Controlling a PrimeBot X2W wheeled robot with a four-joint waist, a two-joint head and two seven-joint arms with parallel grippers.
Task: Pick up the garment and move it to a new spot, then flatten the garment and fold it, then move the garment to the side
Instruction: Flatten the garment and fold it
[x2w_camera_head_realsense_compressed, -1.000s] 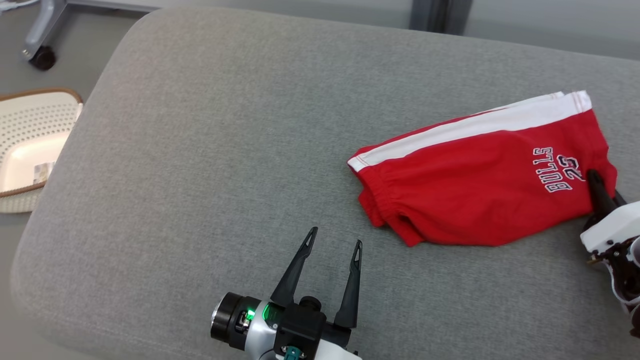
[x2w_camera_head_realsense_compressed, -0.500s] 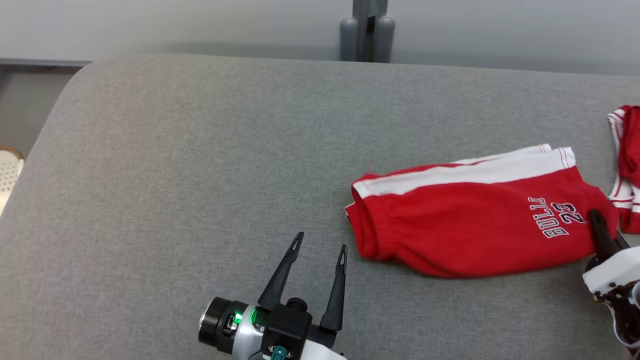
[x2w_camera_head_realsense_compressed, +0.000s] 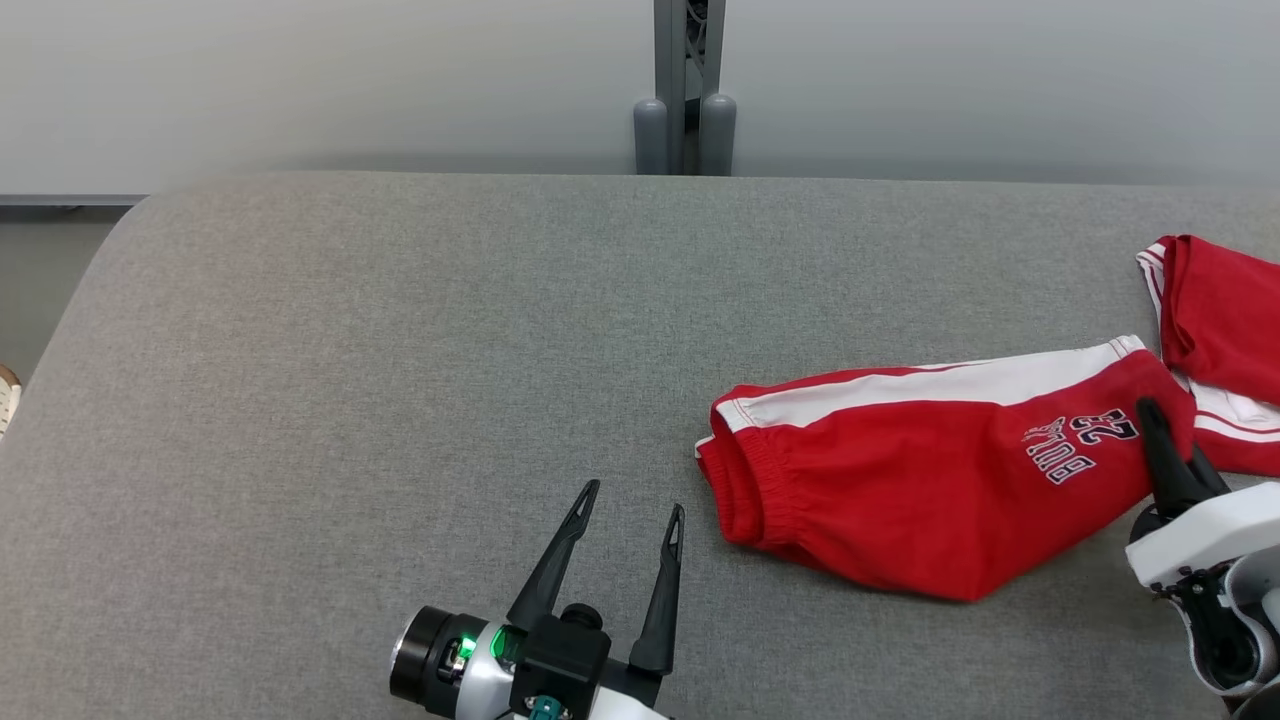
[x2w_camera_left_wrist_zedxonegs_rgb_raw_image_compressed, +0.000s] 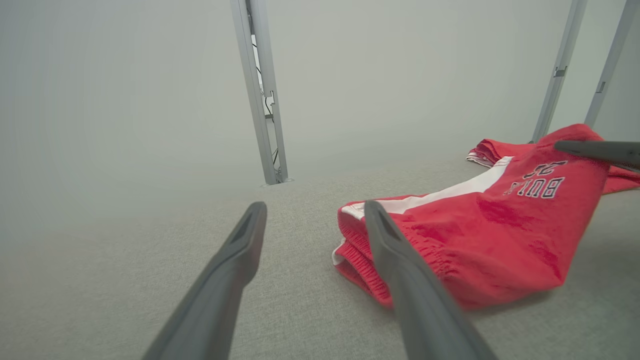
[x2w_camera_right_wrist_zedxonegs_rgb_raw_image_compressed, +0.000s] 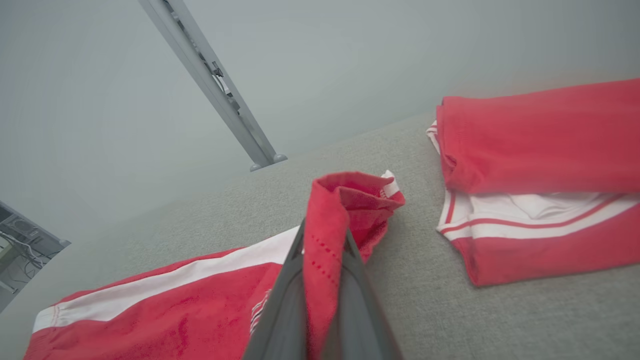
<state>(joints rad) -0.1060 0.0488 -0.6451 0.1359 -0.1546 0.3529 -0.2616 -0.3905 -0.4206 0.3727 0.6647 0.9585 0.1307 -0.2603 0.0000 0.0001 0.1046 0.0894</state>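
Grey padded bench (x2w_camera_head_realsense_compressed: 350, 350) runs across in front of a pale wall with a metal post (x2w_camera_head_realsense_compressed: 685, 90) behind it. Red shorts (x2w_camera_head_realsense_compressed: 900, 490) with a white side stripe lie on the bench's right half, waistband toward the middle. The right pincer (x2w_camera_right_wrist_zedxonegs_rgb_raw_image_compressed: 324, 235) is closed on the shorts' leg end by the printed lettering, pinching up a fold. The left pincer (x2w_camera_head_realsense_compressed: 635, 498) stands open over bare bench near the waistband. A second red garment (x2w_camera_head_realsense_compressed: 1220, 330) lies folded just beyond the shorts, at the right.

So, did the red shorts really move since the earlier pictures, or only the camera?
Yes. The red shorts, pinched by the right gripper, shifted right, closing the gap to the folded red garment.
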